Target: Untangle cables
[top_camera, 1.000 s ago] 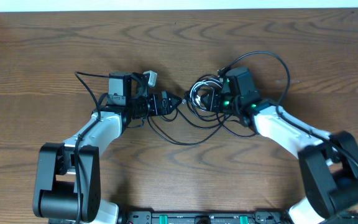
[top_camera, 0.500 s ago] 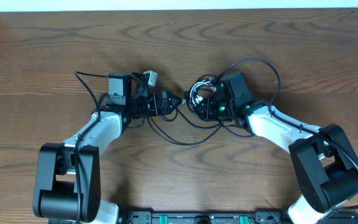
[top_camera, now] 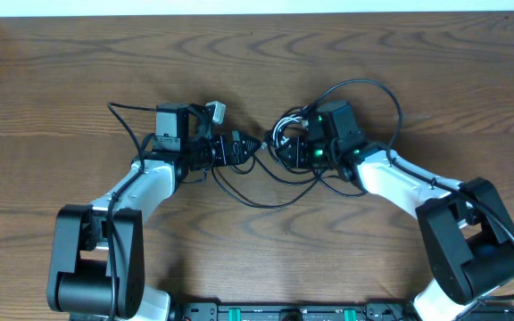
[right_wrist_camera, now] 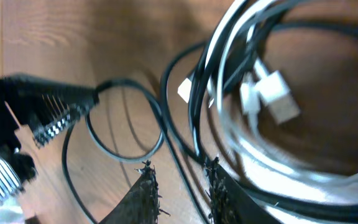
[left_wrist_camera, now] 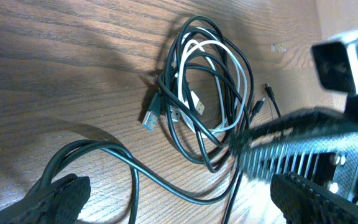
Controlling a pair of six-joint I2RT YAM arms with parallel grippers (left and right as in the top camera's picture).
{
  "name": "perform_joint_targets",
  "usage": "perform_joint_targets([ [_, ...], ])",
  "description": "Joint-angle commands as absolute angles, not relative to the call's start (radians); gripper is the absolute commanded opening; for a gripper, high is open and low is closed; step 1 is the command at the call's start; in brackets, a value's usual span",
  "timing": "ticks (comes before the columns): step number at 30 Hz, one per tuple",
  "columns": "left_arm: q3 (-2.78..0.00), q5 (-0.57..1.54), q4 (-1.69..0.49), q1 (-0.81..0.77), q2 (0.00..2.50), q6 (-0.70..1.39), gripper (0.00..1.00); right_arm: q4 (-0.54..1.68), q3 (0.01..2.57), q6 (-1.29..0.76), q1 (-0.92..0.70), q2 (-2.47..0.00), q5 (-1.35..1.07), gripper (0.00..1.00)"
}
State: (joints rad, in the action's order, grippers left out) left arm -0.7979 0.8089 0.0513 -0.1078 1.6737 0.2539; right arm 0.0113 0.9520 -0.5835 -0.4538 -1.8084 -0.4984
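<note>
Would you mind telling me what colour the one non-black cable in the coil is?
That cable is white, and it shows most clearly in the left wrist view.

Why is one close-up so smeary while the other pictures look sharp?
Right wrist view: the cables are smeared, perhaps motion or closeness. Left wrist view: they are sharp, with soft shadow on the table. Overhead view: crisp, evenly lit.

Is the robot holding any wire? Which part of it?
Nothing looks held. The left tool gapes wide over a black cable. The right tool is only narrowly open at the cable bundle's edge, with no strand clearly pinched.
</note>
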Motion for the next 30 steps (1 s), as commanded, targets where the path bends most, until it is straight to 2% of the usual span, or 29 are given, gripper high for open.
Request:
perform_joint_targets([
  [1,-0.806,0.810,0.049,-0.108,1.670,0.240,0.99,0.015,0.982,-0.563,-0.433,-1.795,-0.406,0.17],
  [3,-0.806,0.810,0.049,-0.108,1.670,0.240,0.99,0.006,0.982,-0.563,-0.438,-1.813,-0.387,0.11],
  [7,-0.806,0.810,0.049,-0.108,1.670,0.240,0.99,-0.013,0.982,-0.563,-0.466,-1.840,-0.387,0.07],
  [25,-0.806,0.810,0.049,-0.108,1.670,0.240,0.99,0.015,0.982,-0.518,-0.518,-1.885,-0.259,0.09],
  [30,-0.806,0.810,0.049,-0.108,1.670,0.240,0.99,0.025,0.981,-0.514,-0.521,-1.895,-0.305,0.03],
])
